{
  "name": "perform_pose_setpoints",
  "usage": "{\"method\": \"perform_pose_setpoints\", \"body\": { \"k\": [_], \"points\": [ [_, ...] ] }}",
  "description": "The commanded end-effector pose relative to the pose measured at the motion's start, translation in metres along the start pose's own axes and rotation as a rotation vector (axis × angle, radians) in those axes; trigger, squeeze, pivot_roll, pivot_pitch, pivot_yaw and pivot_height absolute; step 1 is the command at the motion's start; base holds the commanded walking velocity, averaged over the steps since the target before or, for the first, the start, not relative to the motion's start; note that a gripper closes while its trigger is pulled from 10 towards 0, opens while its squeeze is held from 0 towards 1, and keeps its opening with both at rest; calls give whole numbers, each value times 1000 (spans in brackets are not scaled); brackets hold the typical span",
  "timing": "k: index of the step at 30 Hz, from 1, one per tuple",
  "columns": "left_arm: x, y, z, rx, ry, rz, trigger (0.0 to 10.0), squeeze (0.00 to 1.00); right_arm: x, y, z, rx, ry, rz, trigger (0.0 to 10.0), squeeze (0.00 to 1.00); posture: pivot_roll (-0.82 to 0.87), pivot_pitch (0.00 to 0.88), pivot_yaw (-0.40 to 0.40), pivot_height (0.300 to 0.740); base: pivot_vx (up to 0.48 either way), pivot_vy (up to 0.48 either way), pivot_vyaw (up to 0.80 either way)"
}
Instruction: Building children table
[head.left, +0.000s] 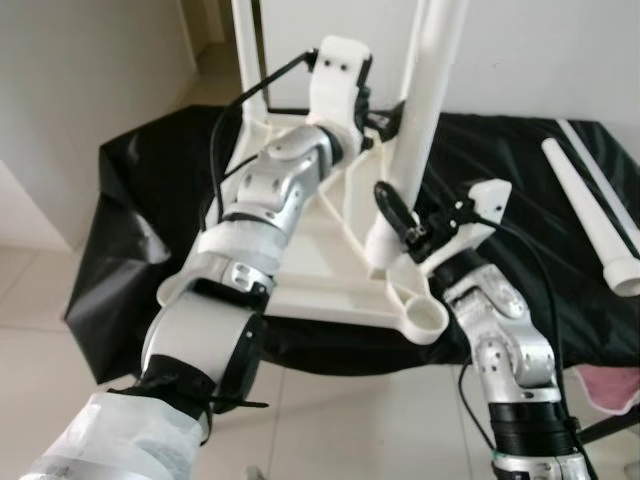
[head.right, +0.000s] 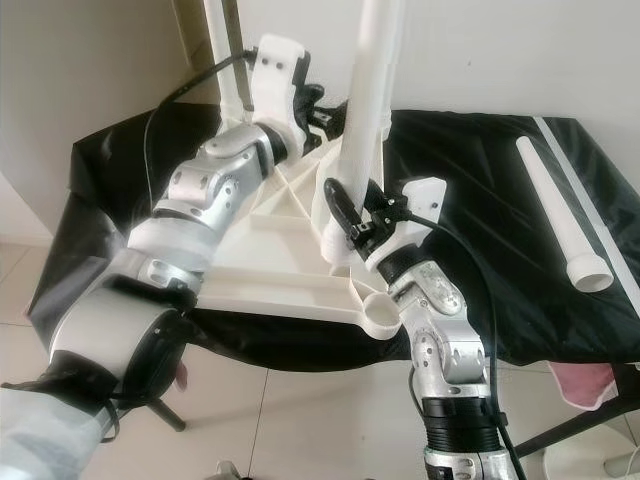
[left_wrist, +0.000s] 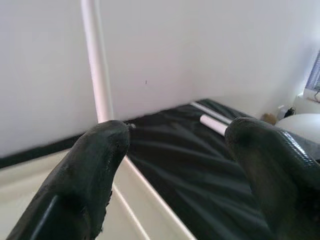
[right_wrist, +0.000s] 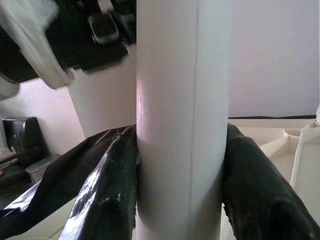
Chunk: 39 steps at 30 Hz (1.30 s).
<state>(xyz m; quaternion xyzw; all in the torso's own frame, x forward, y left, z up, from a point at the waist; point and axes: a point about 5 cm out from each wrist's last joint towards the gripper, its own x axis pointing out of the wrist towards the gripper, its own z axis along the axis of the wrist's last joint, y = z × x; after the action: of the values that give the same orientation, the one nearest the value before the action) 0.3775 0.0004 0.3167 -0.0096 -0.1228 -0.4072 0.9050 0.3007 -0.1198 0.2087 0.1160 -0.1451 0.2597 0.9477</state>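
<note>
The white children's table top (head.left: 330, 290) lies upside down on a black cloth. A white leg (head.left: 425, 110) is held upright over its right side. My right gripper (head.left: 395, 225) is shut on this leg's lower part; in the right wrist view both black fingers (right_wrist: 110, 190) press against the leg (right_wrist: 182, 100). My left gripper (left_wrist: 175, 140) is open above the far side of the table top, just left of the same leg, with nothing between its fingers. A second leg (head.left: 245, 50) stands at the far left. A loose leg (head.left: 590, 215) lies on the cloth at right.
An empty round socket (head.left: 428, 318) sits at the table top's near right corner. The black cloth (head.left: 150, 230) hangs over the edges. A thin white rod (head.left: 600, 170) lies beside the loose leg. Pale tiled floor (head.left: 330, 420) is below, with a pink cloth (head.left: 610, 385) low right.
</note>
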Motion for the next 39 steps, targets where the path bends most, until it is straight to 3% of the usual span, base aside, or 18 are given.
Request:
{"method": "perform_pose_setpoints", "body": {
  "k": [1,14,22,24,27,30,36,39],
  "points": [
    [5,-38,11,34,-48,-349,10000,0,6,8,-16,19,83,22,10000,0,-73,6,22,740,0,0,0],
    [4,-49,9,91,-47,-363,10000,0,9,8,-17,26,69,11,10000,0,-72,17,28,740,0,0,0],
    [4,-37,10,105,-55,-276,10000,0,7,7,-15,14,54,-8,10000,0,-71,24,30,740,0,0,0],
    [2,-24,1,80,-40,-203,10000,0,5,4,-12,2,37,-40,10000,0,-75,25,36,740,0,0,0],
    [0,-20,-3,63,-32,-178,10000,0,4,3,-11,-2,30,-54,10000,0,-78,26,38,740,0,0,0],
    [-16,-6,-35,-55,20,-57,10000,0,0,-5,-3,9,-24,-158,10000,0,-84,32,41,740,0,0,0],
    [-26,-3,-50,-102,42,-2,10000,0,-1,-12,4,13,-68,-244,10000,0,-82,35,34,740,0,0,0],
    [-42,-3,-76,-171,112,11,10000,0,-2,-19,11,-40,-84,-310,10000,0,-77,36,27,740,0,0,0]
  ]
}}
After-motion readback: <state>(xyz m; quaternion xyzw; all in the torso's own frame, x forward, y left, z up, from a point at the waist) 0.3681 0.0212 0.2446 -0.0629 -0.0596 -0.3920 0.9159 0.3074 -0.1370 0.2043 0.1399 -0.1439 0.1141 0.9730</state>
